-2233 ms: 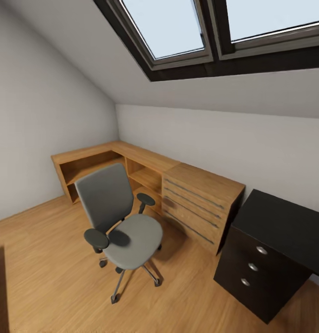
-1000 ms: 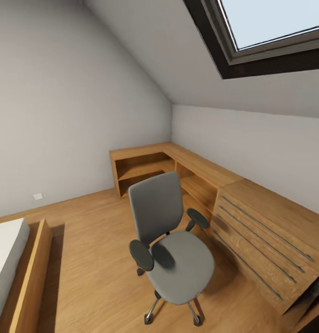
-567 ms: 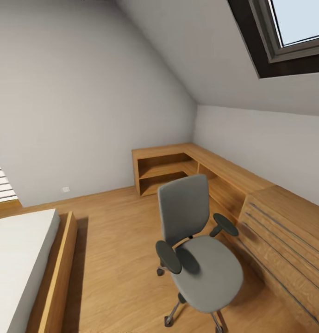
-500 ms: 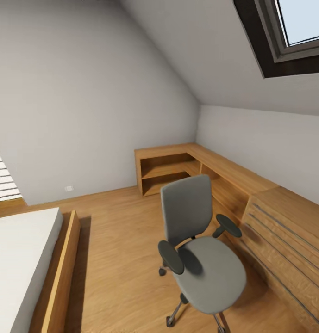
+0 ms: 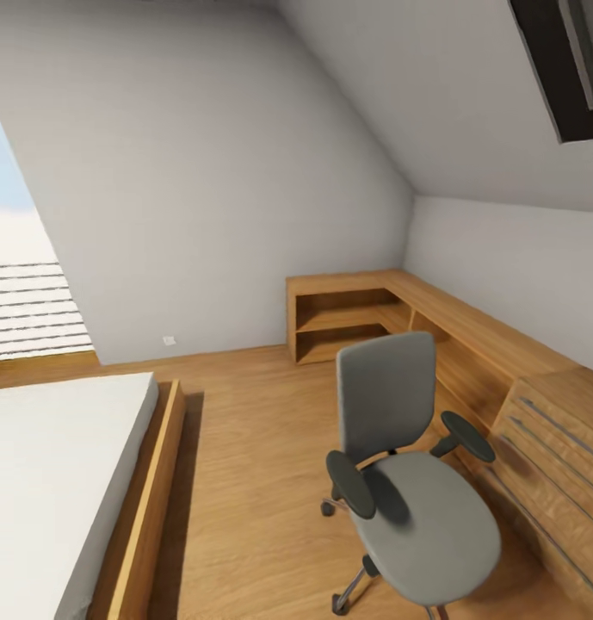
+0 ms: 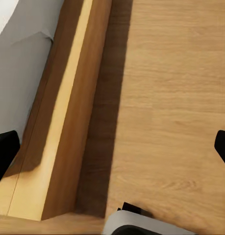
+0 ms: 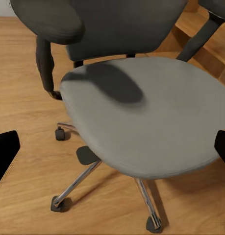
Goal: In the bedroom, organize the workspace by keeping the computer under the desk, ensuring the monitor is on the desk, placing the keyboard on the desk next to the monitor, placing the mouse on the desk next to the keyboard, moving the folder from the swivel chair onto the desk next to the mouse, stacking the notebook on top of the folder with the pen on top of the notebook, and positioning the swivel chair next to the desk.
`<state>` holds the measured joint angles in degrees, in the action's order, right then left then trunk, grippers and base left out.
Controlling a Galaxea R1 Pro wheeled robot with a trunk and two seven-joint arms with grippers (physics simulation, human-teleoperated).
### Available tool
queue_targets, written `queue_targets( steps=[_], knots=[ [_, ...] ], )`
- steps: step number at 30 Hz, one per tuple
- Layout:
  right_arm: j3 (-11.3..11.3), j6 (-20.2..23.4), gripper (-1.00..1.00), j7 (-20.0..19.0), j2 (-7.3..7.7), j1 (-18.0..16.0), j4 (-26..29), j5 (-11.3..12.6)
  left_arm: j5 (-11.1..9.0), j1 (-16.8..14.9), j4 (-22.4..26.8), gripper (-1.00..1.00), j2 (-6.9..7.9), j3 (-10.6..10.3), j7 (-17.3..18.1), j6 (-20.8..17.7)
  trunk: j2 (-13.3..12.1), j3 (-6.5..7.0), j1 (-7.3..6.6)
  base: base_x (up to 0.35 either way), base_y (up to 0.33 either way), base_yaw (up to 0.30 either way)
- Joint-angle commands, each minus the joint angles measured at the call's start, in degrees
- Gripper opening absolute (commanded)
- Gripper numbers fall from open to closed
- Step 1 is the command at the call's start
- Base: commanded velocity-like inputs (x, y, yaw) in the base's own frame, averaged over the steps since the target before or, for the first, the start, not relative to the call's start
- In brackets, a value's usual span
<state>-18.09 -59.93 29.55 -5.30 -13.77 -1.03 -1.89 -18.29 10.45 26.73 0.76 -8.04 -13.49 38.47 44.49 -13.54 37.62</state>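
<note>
Chair: grey-backed swivel chair (image 5: 408, 465) with black arms and chrome wheeled base stands on wooden floor (image 5: 253, 482), just beside light wooden drawer cabinet (image 5: 559, 448); seat bare. Low wooden L-shaped shelf unit (image 5: 365, 314) along walls behind. Wood-framed bed (image 5: 68, 482) well apart, opposite side. Left gripper (image 6: 112, 149) fingers spread apart over floor beside bed frame. Right gripper (image 7: 112, 147) fingers spread apart, above chair seat.

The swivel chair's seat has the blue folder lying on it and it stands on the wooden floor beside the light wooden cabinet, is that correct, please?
Not quite: the swivel chair does stand on the wooden floor beside the light wooden cabinet, but its grey seat is bare, with no folder on it. The right wrist view shows the seat plainly.
</note>
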Motion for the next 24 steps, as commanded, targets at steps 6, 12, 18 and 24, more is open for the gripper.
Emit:
queue_targets(
  steps=[6, 12, 18, 24],
  knots=[
    [-0.4, -0.1, 1.00, 0.6, 0.02, 0.0, -0.1, -0.2, -0.2, 0.0, 0.1, 1.00, 0.04, -0.5, -0.5, 0.1, 0.1, -0.07, 0.01, 0.000, 0.000, 0.281],
    [-0.4, -0.1, 1.00, 0.6, 0.02, 0.0, -0.1, -0.2, -0.3, 0.0, 0.1, 1.00, 0.03, -0.5, -0.5, 0.1, 0.1, -0.07, 0.01, 0.000, 0.000, 0.281],
    [-0.4, -0.1, 1.00, 0.6, 0.07, 0.0, -0.1, -0.2, -0.3, 0.0, 0.1, 1.00, 0.03, -0.5, -0.5, 0.1, 0.1, -0.07, 0.01, 0.000, 0.000, 0.281],
    [-0.4, -0.1, 1.00, 0.6, 0.10, 0.0, -0.1, -0.2, -0.3, 0.0, 0.1, 1.00, 0.03, -0.5, -0.5, 0.1, 0.1, -0.07, 0.01, 0.000, 0.000, 0.281]
  ],
)
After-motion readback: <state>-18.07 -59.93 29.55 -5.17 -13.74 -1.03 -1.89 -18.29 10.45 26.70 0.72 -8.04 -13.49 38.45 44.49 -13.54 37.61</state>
